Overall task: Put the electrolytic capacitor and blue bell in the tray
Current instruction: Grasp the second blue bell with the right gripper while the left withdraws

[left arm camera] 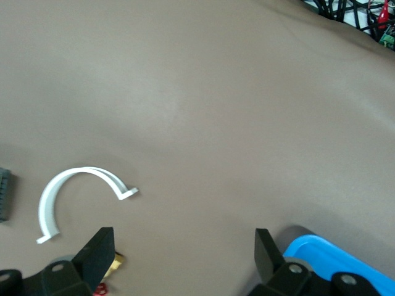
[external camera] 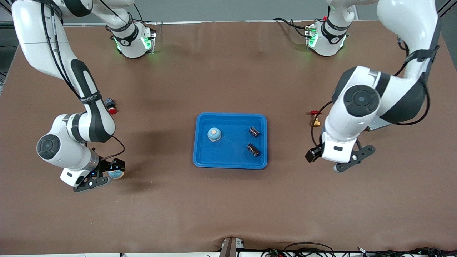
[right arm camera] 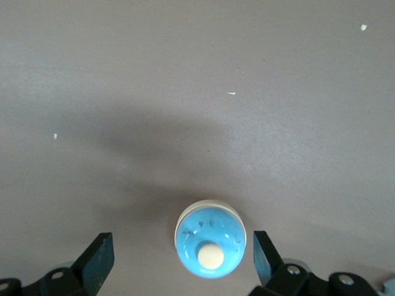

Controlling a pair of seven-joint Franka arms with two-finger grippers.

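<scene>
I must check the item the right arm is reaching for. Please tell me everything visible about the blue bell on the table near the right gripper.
The round blue bell with a cream button on top has a glossy blue dome on a pale base ring, seemingly plastic or painted metal. It stands upright on the brown table, outside the bright-blue rectangular plastic tray, toward the right arm's end. The right gripper hangs over it, open fingers either side; contact cannot be told.
</scene>
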